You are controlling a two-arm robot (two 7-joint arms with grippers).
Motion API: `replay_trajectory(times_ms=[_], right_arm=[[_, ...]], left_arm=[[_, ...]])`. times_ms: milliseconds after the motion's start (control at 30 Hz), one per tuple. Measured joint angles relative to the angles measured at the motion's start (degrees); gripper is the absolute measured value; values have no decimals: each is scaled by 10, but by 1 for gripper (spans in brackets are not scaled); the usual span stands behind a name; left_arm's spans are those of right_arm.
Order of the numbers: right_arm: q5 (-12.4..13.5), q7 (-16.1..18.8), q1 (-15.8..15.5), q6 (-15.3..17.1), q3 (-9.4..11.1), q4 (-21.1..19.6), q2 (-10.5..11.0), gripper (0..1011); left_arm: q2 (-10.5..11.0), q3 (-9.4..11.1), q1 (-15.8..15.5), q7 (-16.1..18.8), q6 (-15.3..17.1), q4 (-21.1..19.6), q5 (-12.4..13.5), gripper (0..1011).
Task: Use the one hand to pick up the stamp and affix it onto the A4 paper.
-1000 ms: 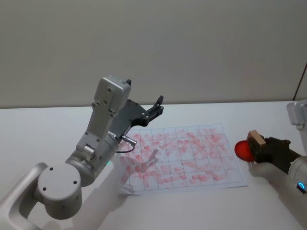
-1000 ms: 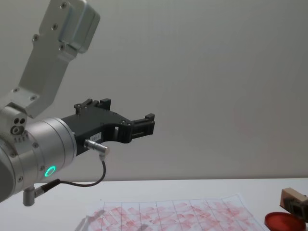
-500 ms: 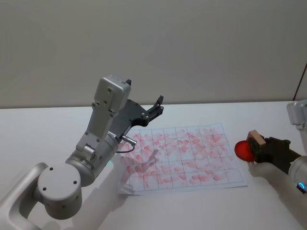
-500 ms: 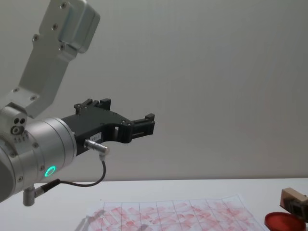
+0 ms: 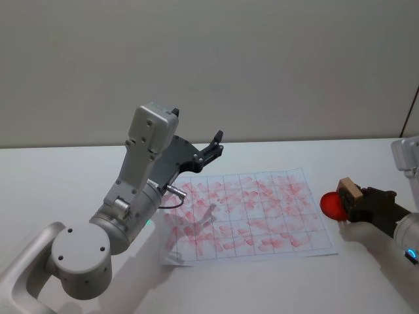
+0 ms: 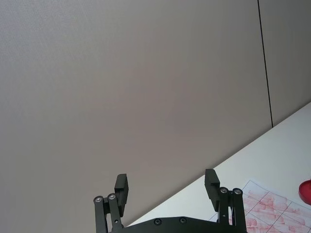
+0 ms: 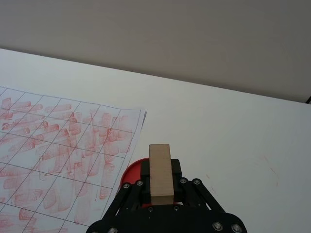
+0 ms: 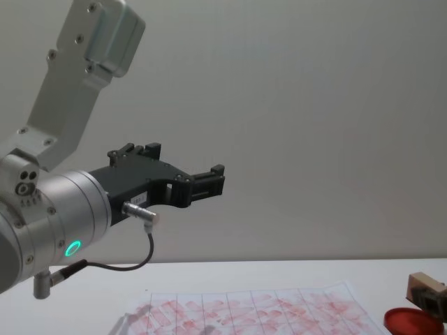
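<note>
No change from the earlier frames: nothing moved. Right gripper at the right edge of the head view is clamped on the stamp, held over the red ink pad, just off the right edge of the A4 paper. Left gripper hangs parked, upper centre-left, fingers spread wide and holding nothing. Bare table all around the sheet.

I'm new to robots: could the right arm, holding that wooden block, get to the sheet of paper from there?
Probably yes. The right gripper holds the stamp over the red ink pad, right beside the paper, with nothing between.
</note>
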Motion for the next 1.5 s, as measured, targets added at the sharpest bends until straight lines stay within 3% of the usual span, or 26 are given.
replay_trajectory(times_ms=[1500], right_arm=[[-1,1,0,0,1,0,-1,219]], left_arm=[[0,0,0,0,0,0,0,1001]])
